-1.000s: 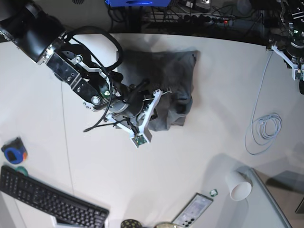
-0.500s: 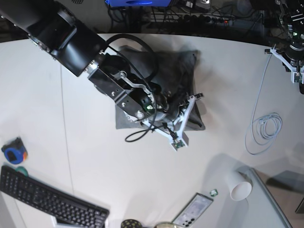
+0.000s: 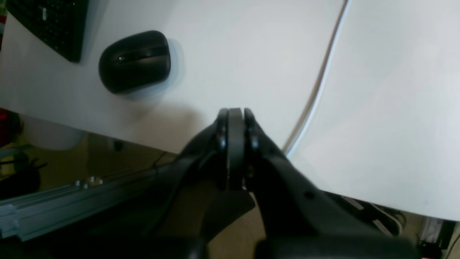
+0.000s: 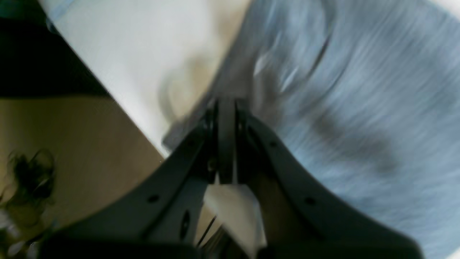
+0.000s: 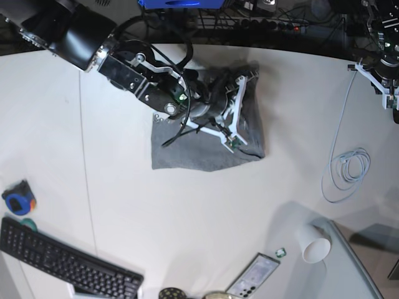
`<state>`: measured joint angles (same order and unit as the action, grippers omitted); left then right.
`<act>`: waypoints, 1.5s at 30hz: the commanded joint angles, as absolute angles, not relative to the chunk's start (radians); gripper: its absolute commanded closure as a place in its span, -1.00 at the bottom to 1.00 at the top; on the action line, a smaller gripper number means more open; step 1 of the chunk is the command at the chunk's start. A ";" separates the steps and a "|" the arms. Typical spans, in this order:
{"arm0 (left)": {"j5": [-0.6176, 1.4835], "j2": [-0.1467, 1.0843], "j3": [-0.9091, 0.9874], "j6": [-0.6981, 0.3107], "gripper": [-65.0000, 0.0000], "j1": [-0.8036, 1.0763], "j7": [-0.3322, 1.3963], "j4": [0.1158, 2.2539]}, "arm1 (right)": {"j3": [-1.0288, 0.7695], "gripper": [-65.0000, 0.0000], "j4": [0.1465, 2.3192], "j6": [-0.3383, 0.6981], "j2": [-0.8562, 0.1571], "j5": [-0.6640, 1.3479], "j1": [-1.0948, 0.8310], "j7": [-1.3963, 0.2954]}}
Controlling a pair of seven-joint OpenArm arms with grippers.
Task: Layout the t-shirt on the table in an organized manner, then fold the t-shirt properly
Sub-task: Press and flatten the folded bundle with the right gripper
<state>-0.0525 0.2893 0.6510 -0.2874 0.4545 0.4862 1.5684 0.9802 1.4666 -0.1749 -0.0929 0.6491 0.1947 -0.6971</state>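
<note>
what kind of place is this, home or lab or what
Most likely a robotics lab or office workspace. A keyboard lies on the white table, a mouse sits on the same table, a coiled white cable lies loose, and a power strip sits behind the table.

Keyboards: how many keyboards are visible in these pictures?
2. One black keyboard lies at the table's lower-left corner in the base view. The left wrist view shows another keyboard corner beside a black mouse. Others may be hidden.
</note>
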 commanded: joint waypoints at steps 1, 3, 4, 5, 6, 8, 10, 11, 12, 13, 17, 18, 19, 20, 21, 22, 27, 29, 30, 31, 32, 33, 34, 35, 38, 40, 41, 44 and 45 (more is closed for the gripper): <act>-0.056 0.308 0.659 -0.280 1.00 0.455 0.473 1.584 | 0.980 0.97 1.465 -0.173 -0.082 0.645 0.211 -0.673; -0.056 0.308 0.659 -0.280 1.00 0.453 0.473 1.584 | 0.983 0.97 1.435 -0.171 -0.082 0.645 0.202 -0.650; -0.056 0.308 0.659 -0.280 1.00 0.452 0.473 1.584 | 0.983 0.97 1.425 -0.171 -0.081 0.645 0.196 -0.642; -0.058 0.308 0.657 -0.280 1.00 0.443 0.473 1.584 | 0.983 0.97 1.414 -0.170 -0.076 0.645 0.194 -0.639; -0.064 0.308 0.657 -0.280 1.00 0.435 0.473 1.583 | 0.984 0.97 1.405 -0.168 -0.074 0.645 0.194 -0.639; -0.064 0.308 0.657 -0.280 1.00 0.432 0.478 1.583 | 0.984 0.97 1.395 -0.168 -0.062 0.645 0.194 -0.638; -0.064 0.308 0.657 -0.280 1.00 0.429 0.478 1.583 | 0.984 0.97 1.389 -0.168 -0.047 0.645 0.194 -0.639; -0.064 0.308 0.657 -0.280 1.00 0.427 0.478 1.583 | 0.984 0.97 1.383 -0.166 -0.044 0.645 0.194 -0.641; -0.064 0.308 0.657 -0.280 1.00 0.427 0.478 1.584 | 0.986 0.97 1.379 -0.166 -0.041 0.645 0.194 -0.641; -0.064 0.308 0.657 -0.280 1.00 0.427 0.478 1.584 | 1.000 0.97 1.377 -0.166 -0.030 0.645 0.194 -0.641; -0.065 0.308 0.657 -0.280 1.00 0.427 0.478 1.584 | 1.075 0.97 1.354 -0.166 -0.022 0.647 0.222 -0.641; -0.065 0.308 0.657 -0.280 1.00 0.427 0.479 1.584 | 1.086 0.97 1.346 -0.166 -0.021 0.648 0.229 -0.641; -0.065 0.309 0.657 -0.280 1.00 0.427 0.479 1.584 | 1.093 0.97 1.336 -0.166 -0.018 0.651 0.236 -0.641; -0.065 0.309 0.657 -0.280 1.00 0.427 0.479 1.584 | 1.101 0.97 1.322 -0.166 -0.001 0.651 0.240 -0.641; -0.065 0.309 0.657 -0.280 1.00 0.427 0.479 1.584 | 1.115 0.97 1.303 -0.166 0.013 0.651 0.242 -0.641; -0.065 0.309 0.657 -0.280 1.00 0.427 0.479 1.584 | 1.130 0.97 1.288 -0.166 0.022 0.651 0.255 -0.642; -0.065 0.309 0.657 -0.280 1.00 0.427 0.479 1.584 | 1.262 0.96 1.222 -0.165 0.081 0.651 0.314 -0.642; -0.065 0.309 0.657 -0.280 1.00 0.427 0.479 1.584 | 1.308 0.96 1.159 -0.130 0.113 0.651 0.340 -0.636; -0.065 0.309 0.657 -0.280 1.00 0.427 0.479 1.584 | 1.319 0.96 1.133 -0.099 0.125 0.651 0.344 -0.636; -0.065 0.309 0.657 -0.280 1.00 0.427 0.479 1.584 | 1.323 0.96 1.116 -0.067 0.134 0.650 0.348 -0.636; -0.065 0.311 0.657 -0.280 1.00 0.427 0.479 1.584 | 1.323 0.97 1.118 -0.045 0.137 0.648 0.351 -0.636; -0.065 0.311 0.657 -0.280 1.00 0.427 0.479 1.584 | 1.323 0.97 1.147 -0.042 0.137 0.648 0.355 -0.636; -0.065 0.312 0.657 -0.280 1.00 0.427 0.479 1.584 | 1.317 0.97 1.194 -0.044 0.134 0.648 0.366 -0.642; -0.065 0.312 0.659 -0.280 1.00 0.427 0.479 1.584 | 1.303 0.96 1.257 -0.062 0.127 0.648 0.375 -0.653; -0.065 0.312 0.659 -0.280 1.00 0.429 0.479 1.587 | 1.230 0.96 1.420 -0.160 0.053 0.647 0.380 -0.746; -0.065 0.311 0.659 -0.280 1.00 0.432 0.479 1.587 | 1.173 0.97 1.448 -0.180 0.018 0.647 0.381 -0.771; -0.065 0.311 0.659 -0.280 1.00 0.432 0.479 1.584 | 1.155 0.97 1.443 -0.182 0.005 0.645 0.381 -0.768; -0.065 0.309 0.659 -0.280 1.00 0.433 0.478 1.584 | 1.144 0.97 1.388 -0.182 -0.004 0.645 0.381 -0.766; -0.065 0.309 0.659 -0.280 1.00 0.432 0.478 1.584 | 1.144 0.97 1.363 -0.182 -0.004 0.645 0.381 -0.760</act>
